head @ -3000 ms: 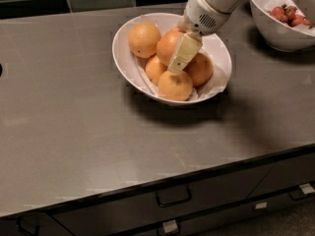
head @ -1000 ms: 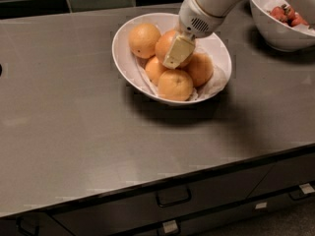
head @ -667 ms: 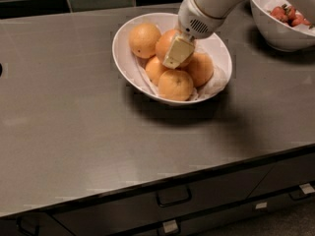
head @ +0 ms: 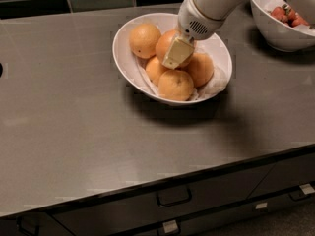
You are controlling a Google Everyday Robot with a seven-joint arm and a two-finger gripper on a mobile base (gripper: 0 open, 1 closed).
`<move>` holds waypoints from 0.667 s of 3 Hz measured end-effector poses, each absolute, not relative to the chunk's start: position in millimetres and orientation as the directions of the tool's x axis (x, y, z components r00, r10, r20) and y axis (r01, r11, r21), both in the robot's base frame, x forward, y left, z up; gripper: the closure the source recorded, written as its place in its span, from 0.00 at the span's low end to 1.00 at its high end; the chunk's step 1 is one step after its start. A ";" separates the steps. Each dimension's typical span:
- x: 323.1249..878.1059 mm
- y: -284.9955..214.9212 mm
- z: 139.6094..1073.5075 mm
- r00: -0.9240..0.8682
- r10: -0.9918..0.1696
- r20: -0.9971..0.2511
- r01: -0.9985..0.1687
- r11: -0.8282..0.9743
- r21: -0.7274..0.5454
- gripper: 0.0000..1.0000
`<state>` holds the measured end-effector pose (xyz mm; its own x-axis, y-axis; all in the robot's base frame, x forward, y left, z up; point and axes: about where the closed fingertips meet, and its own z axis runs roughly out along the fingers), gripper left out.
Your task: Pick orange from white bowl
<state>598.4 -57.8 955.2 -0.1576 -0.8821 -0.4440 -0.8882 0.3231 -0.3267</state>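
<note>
The white bowl [head: 122, 58], wide, shallow and lined with crinkled white paper, stands on the grey counter at the back centre. It holds several oranges. The orange [head: 164, 43], deep orange and the largest, lies on top of the pile in the middle. My gripper [head: 171, 51] comes down from the upper right and is shut on this orange. One cream finger [head: 176, 54] lies across its front right side. The other finger is hidden behind the fruit. The orange still rests among the others in the bowl.
A paler orange [head: 144, 39] lies at the bowl's back left, and smaller ones [head: 175, 85] at the front. A deeper white bowl [head: 275, 33] with red fruit stands at the back right. The counter's front edge runs above drawers [head: 173, 196].
The gripper's visible finger has shifted slightly left against the orange since three seconds ago. In the last second nothing has visibly moved.
</note>
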 end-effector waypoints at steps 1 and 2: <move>598.4 -57.8 955.2 -0.158 -0.882 -0.444 -0.888 0.323 -0.327 0.88; 598.4 -57.8 955.2 -0.158 -0.882 -0.444 -0.888 0.323 -0.327 1.00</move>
